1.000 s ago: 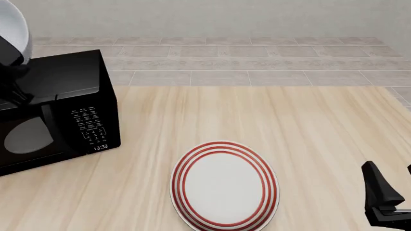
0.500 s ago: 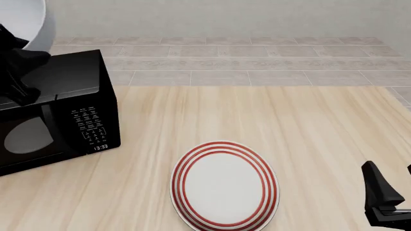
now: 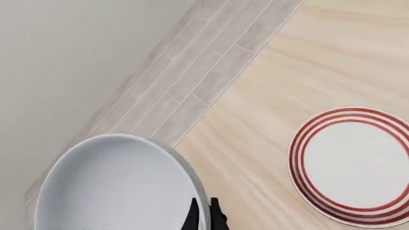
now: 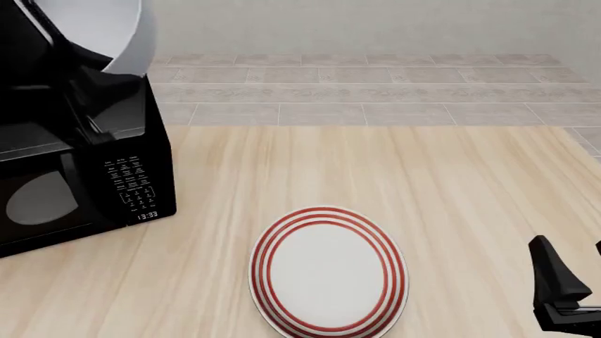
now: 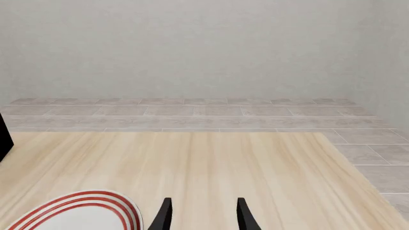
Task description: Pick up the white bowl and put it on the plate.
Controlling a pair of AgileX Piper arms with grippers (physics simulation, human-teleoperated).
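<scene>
White bowl in left claw, above microwave

Glossy white bowl, smooth red-ringed plate, pale wood-grain table, seemingly glossy black microwave.

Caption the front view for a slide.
Left gripper holds the bowl high above the microwave; plate waits bare.
</scene>
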